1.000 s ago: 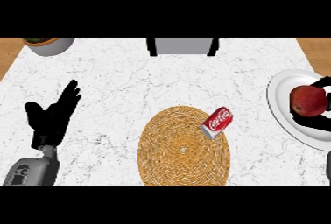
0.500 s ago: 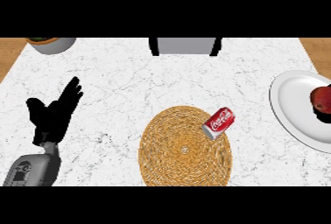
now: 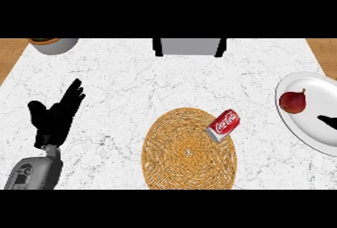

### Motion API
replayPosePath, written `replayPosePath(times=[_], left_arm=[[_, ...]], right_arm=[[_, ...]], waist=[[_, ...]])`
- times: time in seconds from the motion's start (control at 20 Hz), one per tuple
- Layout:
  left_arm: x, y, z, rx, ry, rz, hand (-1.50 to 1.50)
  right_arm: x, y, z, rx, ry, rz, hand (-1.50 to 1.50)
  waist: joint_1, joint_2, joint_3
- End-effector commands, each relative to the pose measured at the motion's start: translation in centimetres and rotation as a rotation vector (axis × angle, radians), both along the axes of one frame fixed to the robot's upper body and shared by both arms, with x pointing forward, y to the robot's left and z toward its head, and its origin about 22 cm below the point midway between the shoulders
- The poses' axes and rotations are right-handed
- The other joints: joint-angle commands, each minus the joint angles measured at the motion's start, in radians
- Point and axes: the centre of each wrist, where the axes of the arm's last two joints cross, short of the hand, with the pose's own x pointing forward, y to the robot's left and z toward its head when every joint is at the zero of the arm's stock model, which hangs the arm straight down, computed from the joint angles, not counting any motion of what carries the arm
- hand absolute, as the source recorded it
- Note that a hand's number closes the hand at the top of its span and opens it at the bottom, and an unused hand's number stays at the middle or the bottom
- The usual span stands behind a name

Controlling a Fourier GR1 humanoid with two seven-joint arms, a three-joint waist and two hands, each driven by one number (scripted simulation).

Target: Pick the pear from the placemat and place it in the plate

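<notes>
The white marble desk (image 3: 132, 75) fills the view, with wood showing at its far corners. Near its middle lies the round woven placemat (image 3: 189, 151), bare of any pear; only a red soda can (image 3: 223, 125) lies on its side across the mat's upper right rim. At the right edge sits the white plate (image 3: 304, 129), partly cut off by the frame. The dark red pear (image 3: 293, 101) lies inside it, on the plate's left part, stem pointing up and away, with nothing touching it.

The left hand (image 3: 54, 118) rests at the left side of the desk, fingers straight and raised, holding nothing. Of the right hand (image 3: 327, 121) only a dark tip shows over the plate, to the right of the pear, a little lower and apart from it; whether it is open or curled cannot be told from that sliver.

Judging by how things lie, the task looks essentially done: the pear is off the placemat and in the plate. What seems left is only for the right hand to clear away from the plate.

At the far edge stand a potted plant (image 3: 54, 44) and a grey box (image 3: 189, 46).
</notes>
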Motion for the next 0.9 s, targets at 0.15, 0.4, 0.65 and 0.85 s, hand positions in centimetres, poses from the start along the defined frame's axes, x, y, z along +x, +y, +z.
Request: replayPosePath(times=[0.15, 0.4, 0.65, 0.85], left_arm=[[-0.6, 1.9, 0.2, -0.002, 0.0, 0.017, 0.0], [-1.1, 0.3, -2.0, -0.003, 0.008, 0.035, 0.0], [0.0, 1.7, -0.7, 0.009, 0.015, 0.066, 0.0], [-0.9, -0.7, 1.2, 0.0, 0.008, 0.016, 0.0]], right_arm=[[1.1, 0.3, 1.8, 0.132, -0.332, 0.162, -1.5], [0.7, -0.5, 4.0, 0.329, -0.404, 0.222, -1.5], [0.0, -2.2, 5.4, 0.598, -0.255, 0.199, -1.5], [-1.9, -2.8, 2.9, 0.678, -0.213, 0.207, -1.5]], waist=[[-0.014, -0.008, -0.001], [-0.027, -0.011, -0.003], [-0.04, -0.013, -0.004], [-0.02, -0.01, -0.002]])
